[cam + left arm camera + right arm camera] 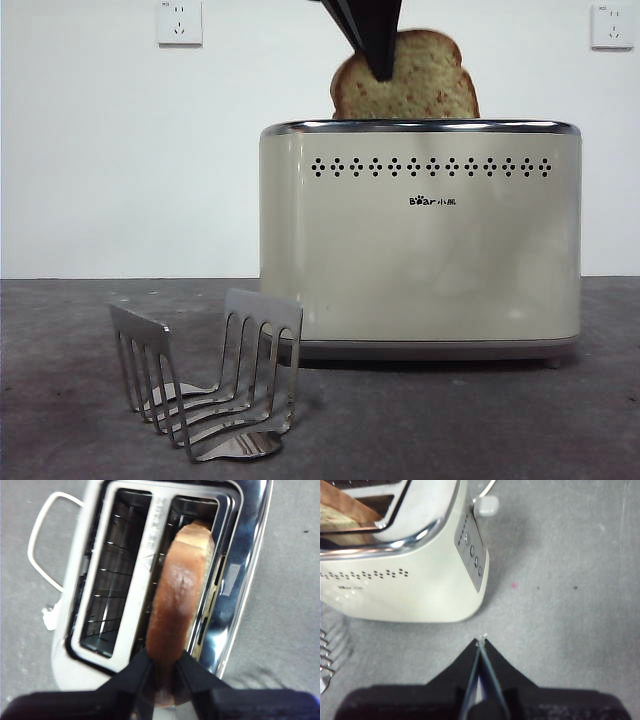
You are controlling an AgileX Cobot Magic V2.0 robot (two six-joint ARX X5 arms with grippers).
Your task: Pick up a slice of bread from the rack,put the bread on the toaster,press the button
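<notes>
Closest up front sits the rack (210,385), bare on the grey table (450,430), just ahead of the toaster (420,240). Bread slice (405,85) pokes halfway out the top, pinched by a dark gripper from above. Left wrist view: left gripper (164,662) clamped on the crust, slice in the slot nearest the chrome side. Right wrist view: right gripper (481,645) has jaws together, hovering beside the toaster's button panel (472,555).

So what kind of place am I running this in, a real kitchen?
Probably a bare test bench, not a kitchen: a plain grey tabletop, a blank white wall with sockets, and only the toaster and toast rack set out.
</notes>
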